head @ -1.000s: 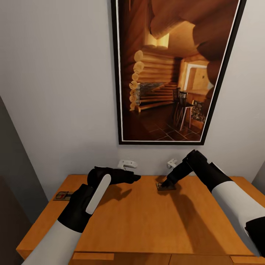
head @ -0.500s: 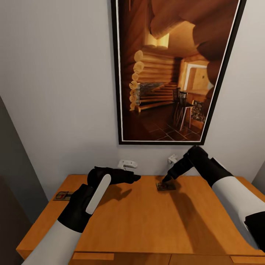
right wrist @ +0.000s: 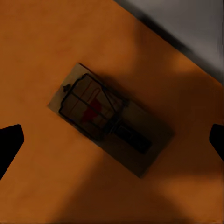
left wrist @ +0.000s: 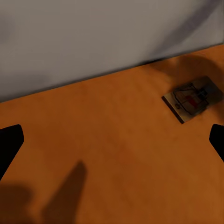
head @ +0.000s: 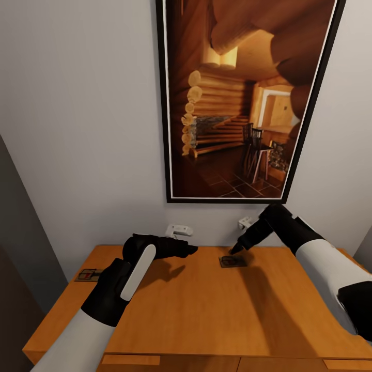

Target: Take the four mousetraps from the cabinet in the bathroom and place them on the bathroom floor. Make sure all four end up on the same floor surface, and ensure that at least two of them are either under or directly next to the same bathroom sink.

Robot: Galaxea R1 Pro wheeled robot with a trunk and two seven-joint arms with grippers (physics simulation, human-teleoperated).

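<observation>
Jaws of left gripper (head: 190,249) wide apart, empty, over cabinet (head: 196,310) top. One mousetrap (head: 87,275) flat at cabinet's left edge, second mousetrap (head: 232,261) mid-back. Right gripper (head: 236,249) spread open, empty, just above second mousetrap.

The right end effector (head: 236,250) has lifted off the mousetrap (head: 232,261) near the back edge of the cabinet (head: 206,310), where a second ago its tips pressed down on the board. It now hangs just above and slightly behind the trap, fingers spread and holding nothing, the right arm drawn up and back toward the wall. From the right wrist the mousetrap (right wrist: 109,119) lies flat and clear between the finger tips, left in the same spot on the orange-brown top.
</observation>
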